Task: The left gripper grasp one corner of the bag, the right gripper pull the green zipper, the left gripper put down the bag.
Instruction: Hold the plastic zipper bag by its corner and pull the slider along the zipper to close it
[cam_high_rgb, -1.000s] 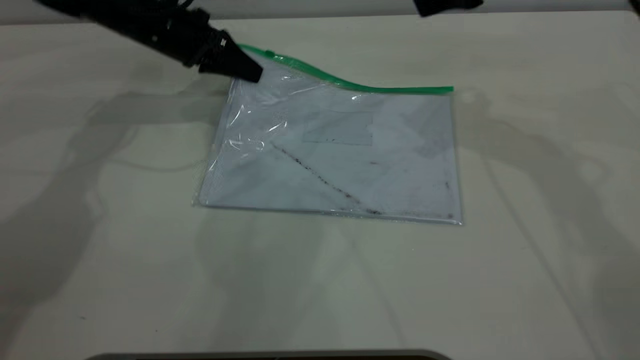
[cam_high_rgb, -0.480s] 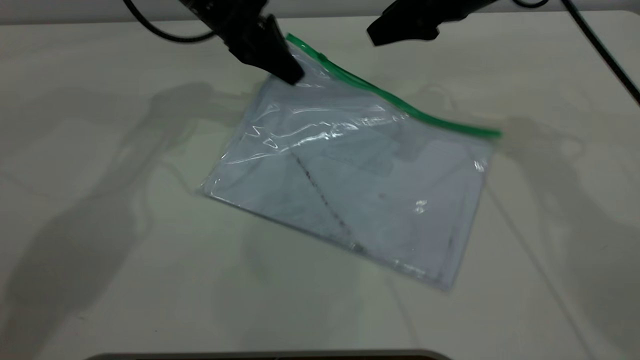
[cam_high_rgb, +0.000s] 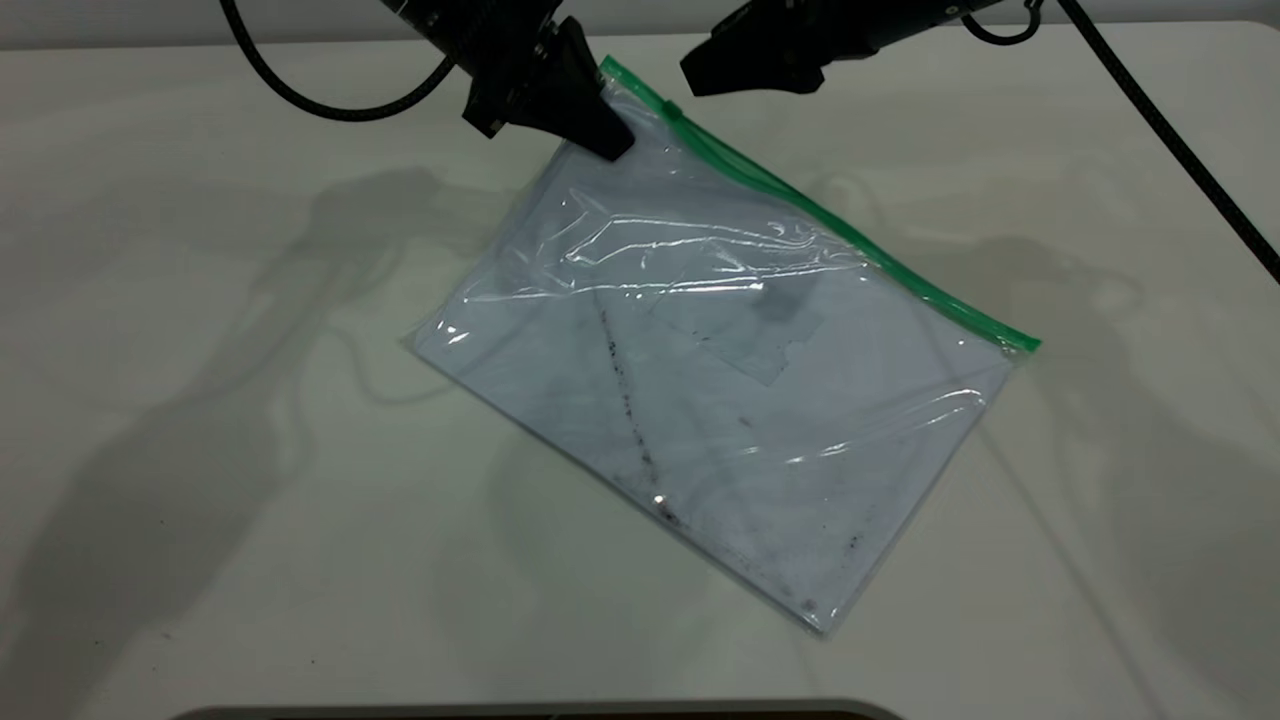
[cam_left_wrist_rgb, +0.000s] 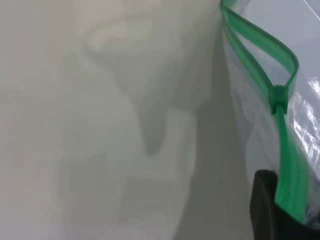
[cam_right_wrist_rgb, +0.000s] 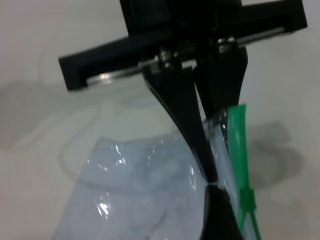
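Since the last look the bag (cam_high_rgb: 720, 370) has swung further round and its corner got hauled higher, lower corner still dragging on the table (cam_high_rgb: 200, 450). Left gripper (cam_high_rgb: 600, 135) is clamped on that top corner by the green zipper (cam_high_rgb: 820, 215). Right gripper (cam_high_rgb: 700, 80) has closed in by the slider tab (cam_high_rgb: 672, 107); can't tell its jaws. Risk: thin grip, one hard tug could yank the corner free.

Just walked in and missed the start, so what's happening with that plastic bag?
The left gripper is clamped on the bag's top corner, lifting that end off the table while the far corner rests on it. The right gripper hangs close above the green zipper, near its slider, not yet gripping it.
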